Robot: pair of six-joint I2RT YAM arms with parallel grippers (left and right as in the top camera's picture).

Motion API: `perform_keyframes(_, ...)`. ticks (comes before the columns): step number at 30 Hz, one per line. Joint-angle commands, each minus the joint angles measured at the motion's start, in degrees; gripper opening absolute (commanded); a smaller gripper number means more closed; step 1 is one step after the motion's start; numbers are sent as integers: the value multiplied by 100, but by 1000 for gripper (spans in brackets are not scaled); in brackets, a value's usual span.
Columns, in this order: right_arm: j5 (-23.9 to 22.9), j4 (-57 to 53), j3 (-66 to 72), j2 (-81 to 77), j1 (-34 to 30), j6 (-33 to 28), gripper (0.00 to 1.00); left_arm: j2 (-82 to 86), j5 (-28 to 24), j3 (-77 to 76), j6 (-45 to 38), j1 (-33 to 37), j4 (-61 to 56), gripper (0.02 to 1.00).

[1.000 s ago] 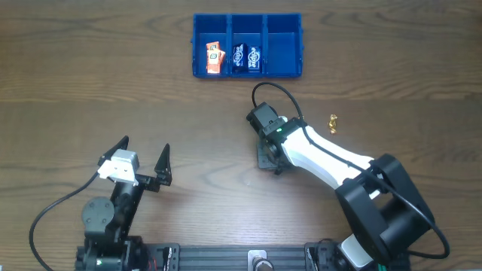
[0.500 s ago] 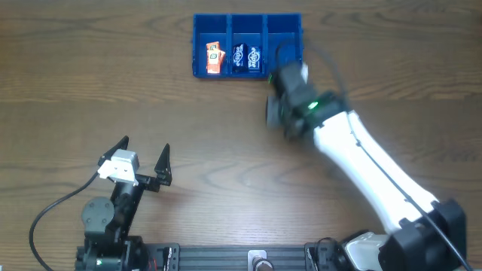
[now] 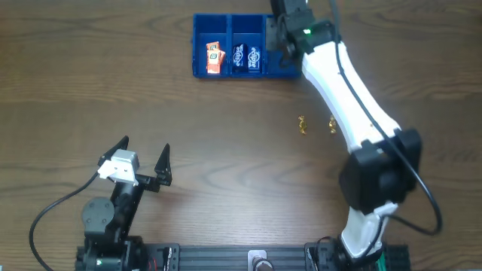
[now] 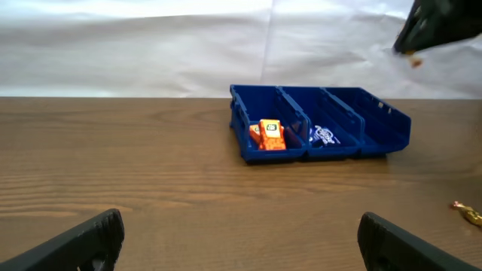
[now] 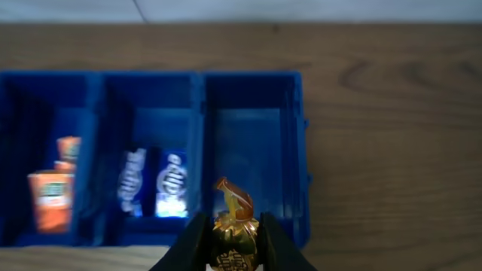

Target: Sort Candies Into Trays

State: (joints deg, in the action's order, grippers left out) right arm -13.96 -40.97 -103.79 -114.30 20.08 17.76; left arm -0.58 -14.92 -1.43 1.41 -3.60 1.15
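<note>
A blue three-compartment tray [image 3: 248, 70] stands at the far side of the table. Its left bin holds orange candies [image 3: 215, 57], its middle bin blue-wrapped candies [image 3: 247, 56], and its right bin [image 5: 252, 162] looks bare. My right gripper [image 5: 235, 245] is shut on a gold-wrapped candy [image 5: 233, 229] and hangs above the near rim of that right bin; the top view shows it as the right gripper [image 3: 285, 31]. Two more gold candies [image 3: 302, 124] [image 3: 332, 123] lie on the wood. My left gripper [image 3: 144, 154] stands open near its base, holding nothing.
The wooden table [image 3: 90, 98] is bare to the left and in the middle. A white backdrop [image 4: 151, 53] rises behind the tray. The right arm [image 3: 354, 98] stretches across the right side of the table above one gold candy.
The right arm has swung from the table's middle up to the tray, carrying a gold candy. A second gold candy on the wood is uncovered. The left arm has stayed put.
</note>
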Motion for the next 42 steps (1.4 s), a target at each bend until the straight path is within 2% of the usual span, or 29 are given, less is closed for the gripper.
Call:
perform_keyframes(1,74,28,-221,-393,-243,-116,34,37,-79,116,-83,-20,184,996)
perform_keyframes(10,129,212,-221,-627,-251,-153,36,37,-79,116,-83,-20,184,998)
perform_keyframes(13,162,238,-221,-627,-251,-157,110,37,-79,116,-81,-20,184,998)
perform_keyframes(14,157,238,-221,-627,-251,-157,187,37,-79,116,-83,-20,184,998)
perform_keyframes(16,160,238,-221,-627,-251,-160,248,37,-79,116,-83,-20,184,998)
perform_keyframes(17,160,238,-221,-627,-254,-160,316,37,-79,116,-83,-20,184,998)
perform_keyframes(19,162,240,-221,-627,-251,-160,597,37,-79,116,-83,-20,184,998)
perform_keyframes(20,162,249,-221,-627,-245,-177,704,37,-79,116,-83,-20,184,998)
perform_keyframes(22,162,264,-221,-627,-247,-179,840,37,-79,116,-83,-20,184,998)
perform_keyframes(23,162,278,-221,-625,-247,-179,877,37,-79,116,-83,-20,184,998)
perform_keyframes(30,354,-17,-221,33,-302,-153,947,37,-79,116,-83,-20,184,998)
perform_keyframes(39,376,-1858,48,1167,-361,-153,961,37,-79,116,-83,-20,184,996)
perform_keyframes(42,737,-2210,544,1257,-358,-133,963,37,-79,116,-83,-20,184,998)
